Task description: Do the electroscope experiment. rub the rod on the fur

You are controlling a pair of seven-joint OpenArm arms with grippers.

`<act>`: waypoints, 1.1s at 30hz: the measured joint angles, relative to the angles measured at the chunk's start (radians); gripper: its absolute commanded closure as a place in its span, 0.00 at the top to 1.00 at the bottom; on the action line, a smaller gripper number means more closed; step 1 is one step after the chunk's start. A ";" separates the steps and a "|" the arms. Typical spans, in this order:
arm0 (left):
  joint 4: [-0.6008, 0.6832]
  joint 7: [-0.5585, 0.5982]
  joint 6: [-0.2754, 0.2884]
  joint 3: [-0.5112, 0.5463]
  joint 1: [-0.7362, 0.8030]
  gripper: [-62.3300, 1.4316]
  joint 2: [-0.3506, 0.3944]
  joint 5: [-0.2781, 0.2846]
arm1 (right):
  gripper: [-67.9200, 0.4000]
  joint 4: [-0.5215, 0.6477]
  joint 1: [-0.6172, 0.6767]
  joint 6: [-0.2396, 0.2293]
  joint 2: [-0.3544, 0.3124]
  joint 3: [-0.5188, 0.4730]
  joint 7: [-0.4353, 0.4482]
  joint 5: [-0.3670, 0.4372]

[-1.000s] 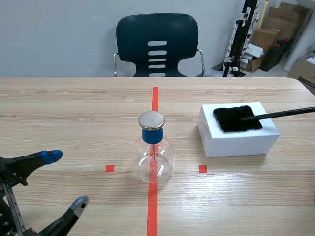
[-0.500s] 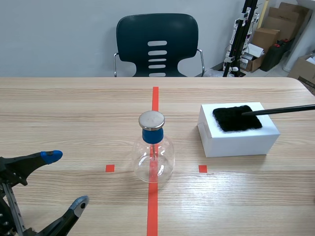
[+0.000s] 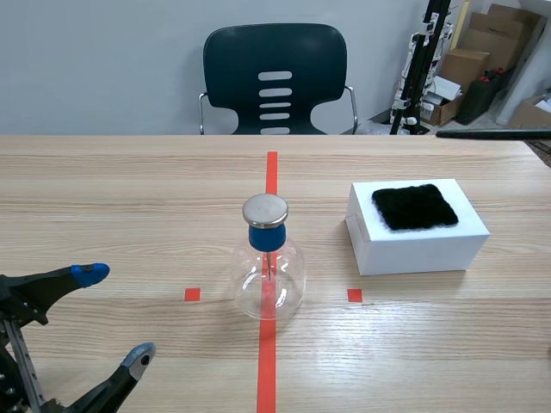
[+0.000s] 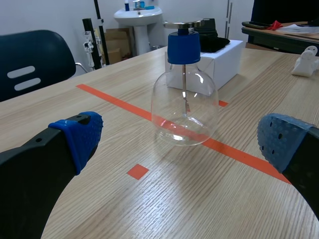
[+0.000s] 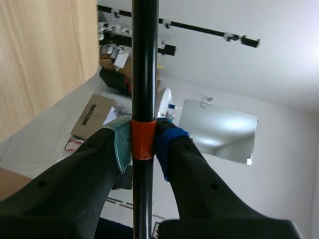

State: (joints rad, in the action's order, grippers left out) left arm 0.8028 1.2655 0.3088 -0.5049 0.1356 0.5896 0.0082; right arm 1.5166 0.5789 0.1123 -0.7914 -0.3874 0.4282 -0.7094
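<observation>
**Figure: Rod lifted clear of the fur, electroscope at mid-table**

The right gripper (image 5: pixel 144 144) was clamped on the black rod (image 5: pixel 144 74). Its two pads pressed from either side against an orange band (image 5: pixel 142 140) on the shaft, and the rod ran straight out ahead of the fingers. In the scene view the rod (image 3: pixel 492 133) entered from the table's right side and lay roughly level in the air. Its tip was raised well apart from the fur (image 3: pixel 414 206).

The fur, a black patch, lay flat on top of a white box (image 3: pixel 413 245) that stood near the right edge of the table (image 3: pixel 129 198).

The electroscope (image 3: pixel 269 274) stood upright on the long red tape line about mid-table, well apart from the box. It was a clear glass flask with a blue stopper, a flat metal disc on top and a thin stem hanging inside.

The left gripper (image 3: pixel 116 313) sat by the near left corner of the table, its blue-padded fingers spread wide with nothing between them. The electroscope stood ahead of it, untouched.

A dark chair (image 3: pixel 275 79) stood beyond the far edge of the table.
</observation>
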 measured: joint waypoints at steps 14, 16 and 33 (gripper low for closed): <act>0.000 0.000 0.000 0.000 0.000 1.00 0.000 0.000 | 0.01 0.402 0.269 0.031 0.376 -0.149 0.147 -0.105; 0.000 0.000 0.000 0.000 0.000 1.00 0.000 0.000 | 0.01 0.430 0.295 0.039 0.437 -0.149 0.209 -0.143; 0.000 0.000 0.000 0.000 0.000 1.00 0.000 -0.001 | 0.01 0.433 0.349 0.114 0.613 0.101 0.186 -0.380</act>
State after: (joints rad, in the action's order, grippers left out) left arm 0.8028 1.2655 0.3088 -0.5049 0.1356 0.5896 0.0074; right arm 1.9499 0.9283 0.2264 -0.1780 -0.2863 0.6140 -1.0889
